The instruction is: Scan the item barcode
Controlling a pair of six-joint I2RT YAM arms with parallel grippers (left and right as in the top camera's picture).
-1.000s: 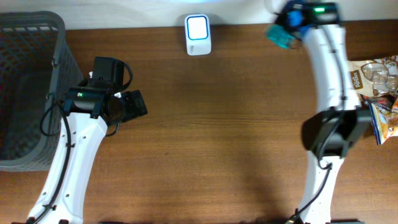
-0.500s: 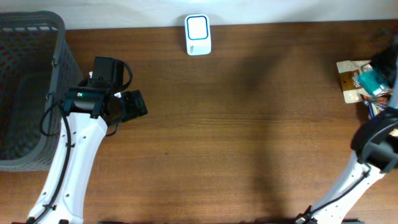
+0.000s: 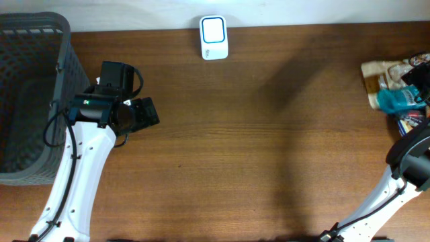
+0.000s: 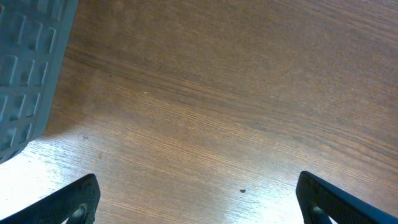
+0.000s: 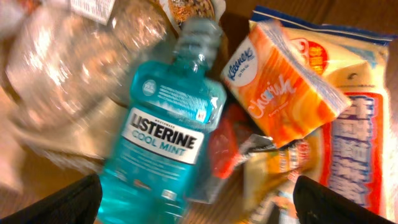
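The item, a teal Listerine Cool Mint bottle point(image 5: 165, 137), lies on its side on a pile of packets at the table's far right point(image 3: 401, 101). My right gripper point(image 5: 199, 208) hovers over it, open, with its two dark fingers wide apart at the frame's lower corners and the bottle free below them. The scanner point(image 3: 213, 37), a white unit with a blue-lit window, stands at the table's back edge. My left gripper point(image 3: 144, 113) stands open over bare wood point(image 4: 199, 199), holding nothing.
A dark mesh basket point(image 3: 27, 101) fills the left end of the table, and its wall shows in the left wrist view point(image 4: 25, 68). Around the bottle lie an orange Kleenex pack point(image 5: 283, 93), snack bags point(image 5: 360, 143) and a clear bag point(image 5: 62, 68).
My right arm swung the bottle from the back of the table to the pile at the far right, then opened and let it go. The left arm has not moved.
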